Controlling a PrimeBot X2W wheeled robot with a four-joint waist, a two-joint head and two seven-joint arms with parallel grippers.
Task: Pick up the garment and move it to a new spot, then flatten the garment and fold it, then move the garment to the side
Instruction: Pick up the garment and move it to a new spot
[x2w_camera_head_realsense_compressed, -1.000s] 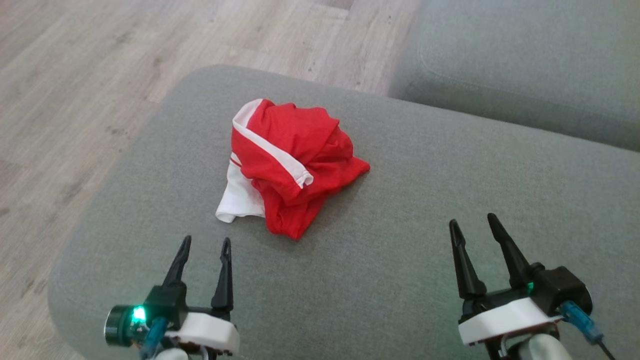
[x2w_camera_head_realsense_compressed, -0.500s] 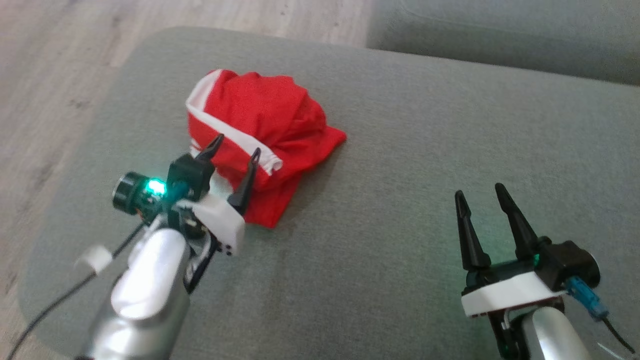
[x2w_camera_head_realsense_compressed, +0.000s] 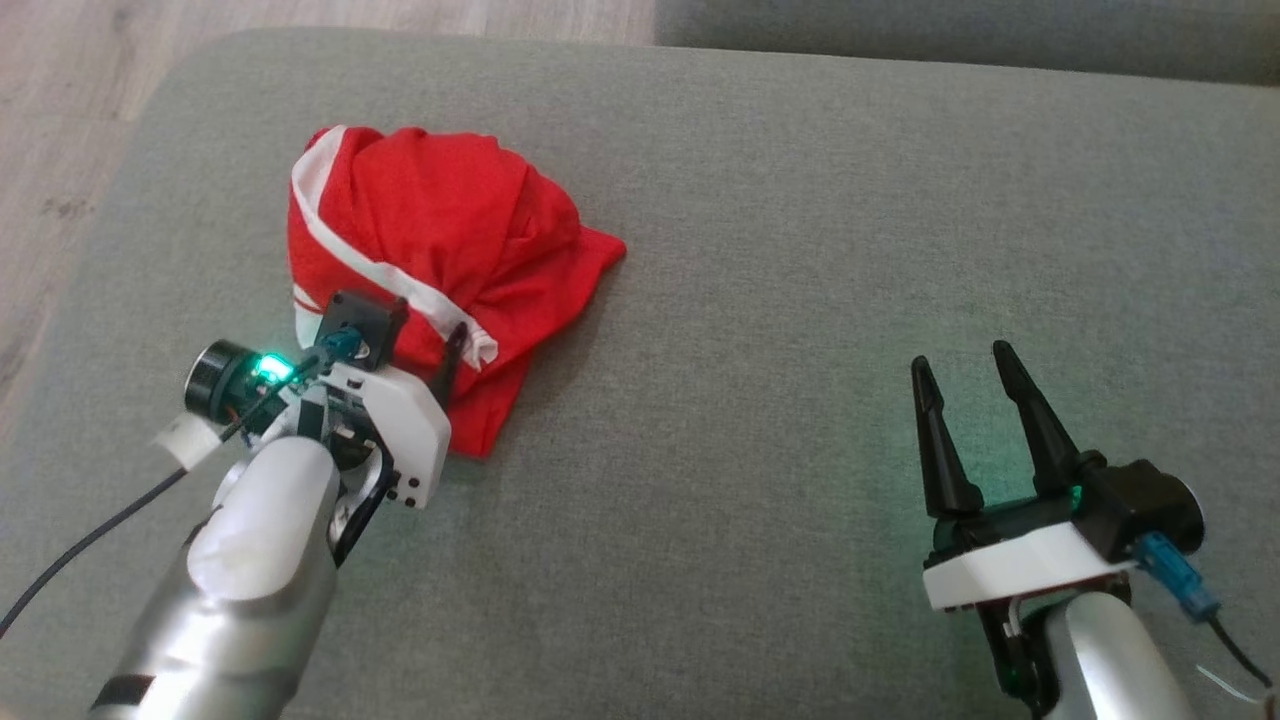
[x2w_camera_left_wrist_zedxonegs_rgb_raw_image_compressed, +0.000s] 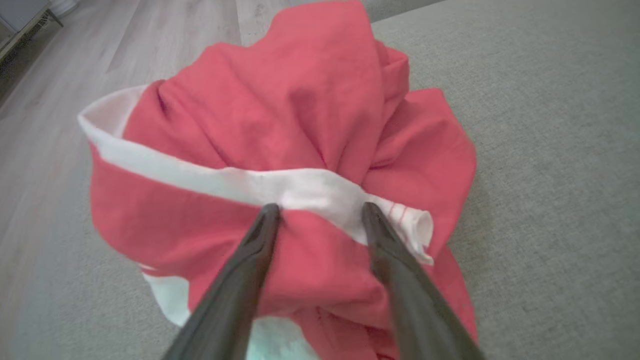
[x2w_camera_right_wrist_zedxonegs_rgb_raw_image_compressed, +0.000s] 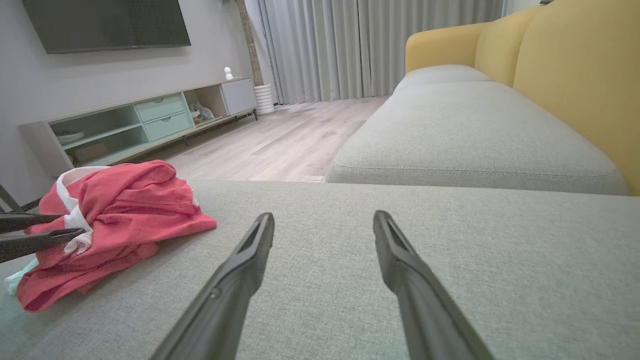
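Left claw (x2w_camera_left_wrist_zedxonegs_rgb_raw_image_compressed: 320, 206) has reached the garment (x2w_camera_head_realsense_compressed: 430, 210), spread astride its white band (x2w_camera_left_wrist_zedxonegs_rgb_raw_image_compressed: 240, 182); we judge grab next. Right claw (x2w_camera_head_realsense_compressed: 959, 354) spread, well right of it.

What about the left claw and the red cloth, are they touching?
Touching. Left wrist view: both fingertips of the open left gripper press into the garment, denting it.
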